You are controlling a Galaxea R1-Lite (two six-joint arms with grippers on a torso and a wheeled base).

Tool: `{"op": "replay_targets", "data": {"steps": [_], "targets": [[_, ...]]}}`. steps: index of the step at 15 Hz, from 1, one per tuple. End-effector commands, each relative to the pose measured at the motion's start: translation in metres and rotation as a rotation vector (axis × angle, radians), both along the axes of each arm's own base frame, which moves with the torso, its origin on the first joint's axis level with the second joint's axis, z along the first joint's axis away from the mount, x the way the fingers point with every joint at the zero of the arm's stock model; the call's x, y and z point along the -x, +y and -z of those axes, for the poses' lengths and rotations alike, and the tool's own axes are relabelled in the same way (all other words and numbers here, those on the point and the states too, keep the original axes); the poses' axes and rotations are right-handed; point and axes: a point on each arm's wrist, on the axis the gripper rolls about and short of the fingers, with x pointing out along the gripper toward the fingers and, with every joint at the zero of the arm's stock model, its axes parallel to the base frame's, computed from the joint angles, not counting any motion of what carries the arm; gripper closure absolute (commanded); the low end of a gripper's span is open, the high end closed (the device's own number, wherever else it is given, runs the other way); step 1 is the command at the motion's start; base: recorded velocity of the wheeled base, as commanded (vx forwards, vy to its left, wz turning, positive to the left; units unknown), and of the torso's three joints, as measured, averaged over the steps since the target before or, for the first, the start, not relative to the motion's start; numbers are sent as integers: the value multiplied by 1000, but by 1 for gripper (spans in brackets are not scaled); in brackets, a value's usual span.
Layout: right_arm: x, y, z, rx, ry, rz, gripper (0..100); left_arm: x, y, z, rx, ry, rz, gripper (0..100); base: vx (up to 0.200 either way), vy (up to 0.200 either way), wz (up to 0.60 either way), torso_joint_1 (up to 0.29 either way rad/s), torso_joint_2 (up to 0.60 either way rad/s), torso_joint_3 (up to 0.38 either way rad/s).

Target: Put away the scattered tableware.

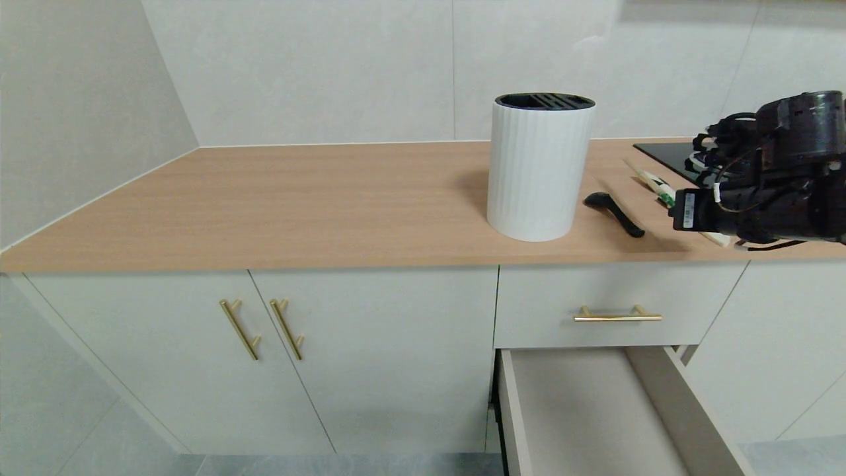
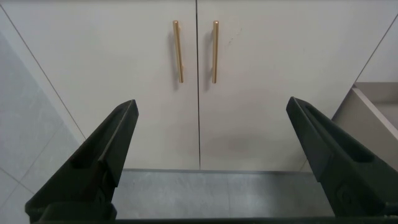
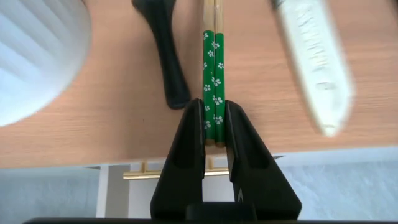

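Wood-grain countertop (image 1: 317,205) carries the tableware we have to put away, all of it toward the right. Going from the left, the tall white ribbed cylindrical holder with a black slotted top (image 1: 538,165) comes first. The black plastic spoon (image 1: 615,211) lies flat just right of it. Right again is the pair of pale wooden chopsticks with green flowered bands (image 3: 211,62), and just beyond them a long white object (image 3: 314,68) that we cannot identify.

Our worry is the grip, which sits close to the sticks' near ends, with most of their length jutting toward the wall. We judge that on a lift they could droop, scissor apart, or one could slide free. The long overhang could also sweep the spoon just beside it, or catch the holder's rim or slats if it meets the slots off line. A dropped stick might go over the near edge toward the open pale drawer (image 1: 581,410) below.

The left gripper (image 2: 211,107) hangs low before the pale cabinet doors with brass bar handles (image 2: 249,130), jaws spread wide and holding nothing. The right gripper (image 3: 214,115) comes in from the right, low over the counter's near edge, clamped narrowly on the chopsticks. We cannot tell whether they have left the surface.
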Motion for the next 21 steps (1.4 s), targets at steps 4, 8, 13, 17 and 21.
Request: {"op": "replay_targets", "data": {"steps": [4, 8, 13, 17, 21], "targets": [[121, -24, -46, -46, -97, -52, 100, 0, 0, 0, 0, 1, -1, 0, 0, 0, 0, 0, 0, 0], [186, -30, -55, -85, 9, -179, 100, 0, 0, 0, 0, 1, -1, 0, 0, 0, 0, 0, 0, 0], [211, -28, -59, -58, 296, -222, 100, 0, 0, 0, 0, 1, -1, 0, 0, 0, 0, 0, 0, 0], [191, -5, -33, 18, 580, -343, 100, 0, 0, 0, 0, 1, -1, 0, 0, 0, 0, 0, 0, 0], [147, 29, 10, 61, 841, -372, 100, 0, 0, 0, 2, 1, -1, 0, 0, 0, 0, 0, 0, 0]]}}
